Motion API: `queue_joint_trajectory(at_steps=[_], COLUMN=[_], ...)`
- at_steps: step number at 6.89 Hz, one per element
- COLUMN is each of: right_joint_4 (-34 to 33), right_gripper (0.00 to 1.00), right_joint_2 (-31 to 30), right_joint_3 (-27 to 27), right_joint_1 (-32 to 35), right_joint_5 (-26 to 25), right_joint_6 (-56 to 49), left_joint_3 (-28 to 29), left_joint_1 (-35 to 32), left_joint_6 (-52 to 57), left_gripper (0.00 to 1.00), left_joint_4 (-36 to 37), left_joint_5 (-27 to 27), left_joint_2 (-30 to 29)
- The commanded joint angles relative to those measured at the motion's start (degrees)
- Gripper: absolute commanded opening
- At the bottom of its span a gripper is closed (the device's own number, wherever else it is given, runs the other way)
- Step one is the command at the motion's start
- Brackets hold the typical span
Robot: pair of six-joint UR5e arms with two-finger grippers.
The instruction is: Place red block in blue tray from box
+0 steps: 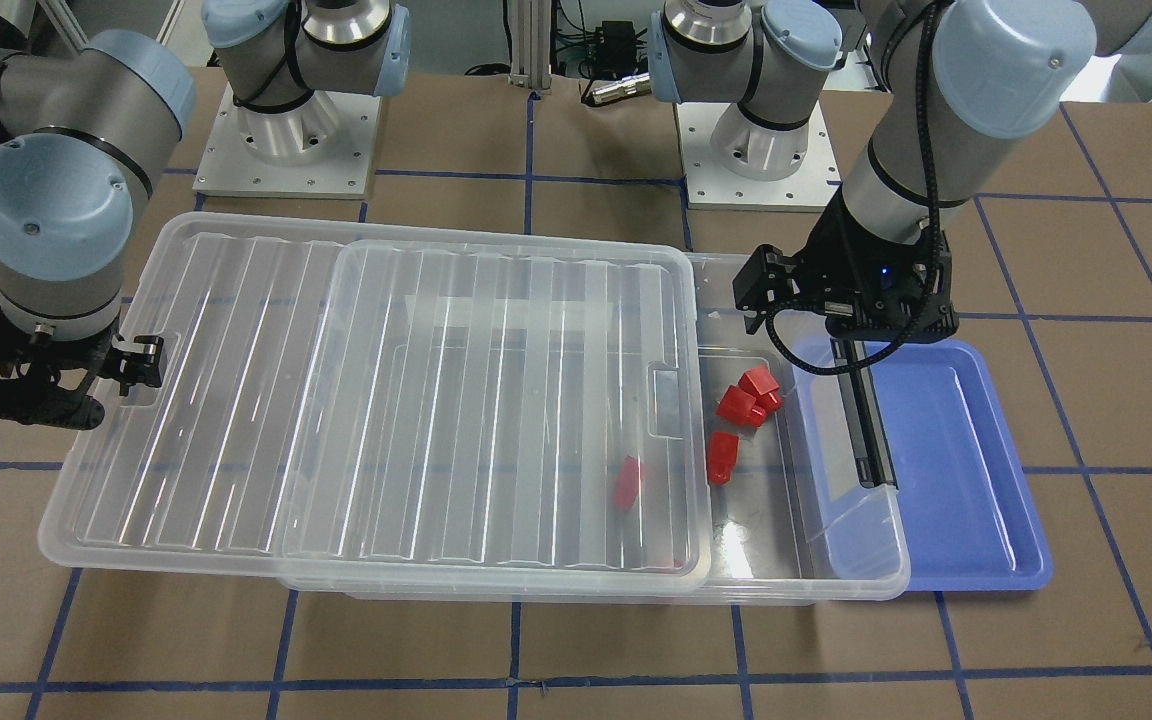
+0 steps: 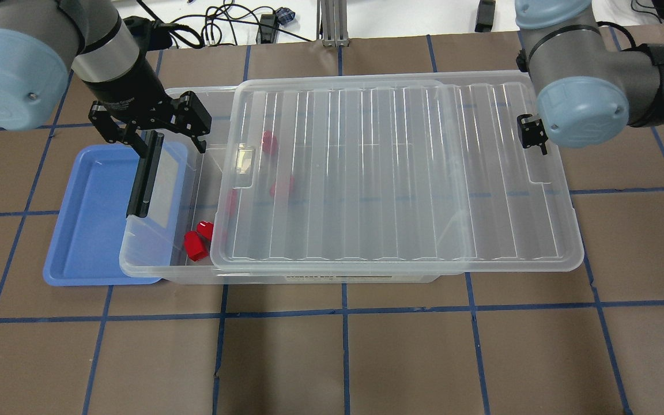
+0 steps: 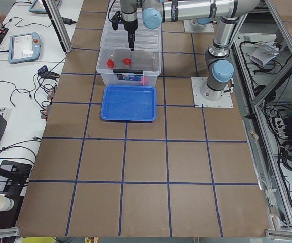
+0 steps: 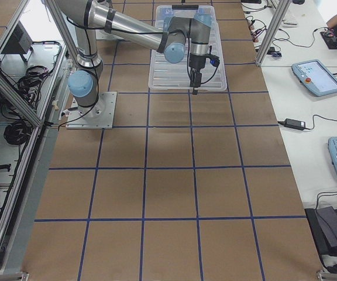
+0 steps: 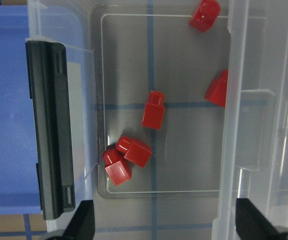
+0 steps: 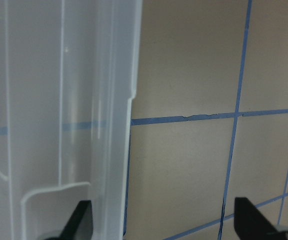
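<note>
Though apart, red block (image 5: 154, 110) below left gripper (image 5: 165, 216) (splayed)

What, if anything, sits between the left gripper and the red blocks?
Nothing visible: the lid is slid aside, and the left gripper, jaws open, hangs over exposed red blocks in the box. One block sits partly under the lid's edge.

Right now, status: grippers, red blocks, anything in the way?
Left gripper open, empty, over box, uncovered end. Right gripper open at lid edge. Red blocks all in box; blue tray empty. Lid covers some blocks.
</note>
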Motion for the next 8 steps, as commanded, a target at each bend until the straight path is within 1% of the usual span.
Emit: queue_joint_trajectory(at_steps=[1,2,3,4,6,7,8], right_joint_4=[0.01,0.01,0.01,0.1,0.02,-0.68,-0.52], right_gripper=[1.0,1.0,1.0,1.0,1.0,0.97,0.97], right_joint_2=[-0.12,-0.12,-0.12,-0.29,-0.56,-0.91,-1.69], right_joint_3=[0.0,0.0,0.0,0.0,-0.08,-1.3,-3.84], right_joint_1=[-0.68,-0.86,-2.16,-3.31,-3.14,-2.36,-1.92], right_joint_5=[-0.02,-0.19,-0.37,-0.28,0.42,3.81,12.03], right_joint_6=[-0.32,-0.41,-0.76,-0.76,-0.5,-0.41,-0.76], left_joint_3=[-4.86,-7.94,-9.71,-11.38,-13.5,-14.29,-14.91], left_joint_1=[0.46,0.46,0.46,0.46,-0.15,-0.16,-0.16], left_joint_6=[1.5,1.59,2.11,5.86,3.01,2.74,1.69], left_gripper=[0.99,1.0,1.0,0.99,0.98,0.98,0.98], left_joint_4=[6.52,11.97,15.5,18.41,20.54,21.85,23.26], left_joint_5=[-0.24,-0.24,-0.24,-0.16,-0.16,0.02,-0.15], left_joint_2=[-1.53,-2.32,-3.11,-4.16,-5.57,-6.28,-7.33])
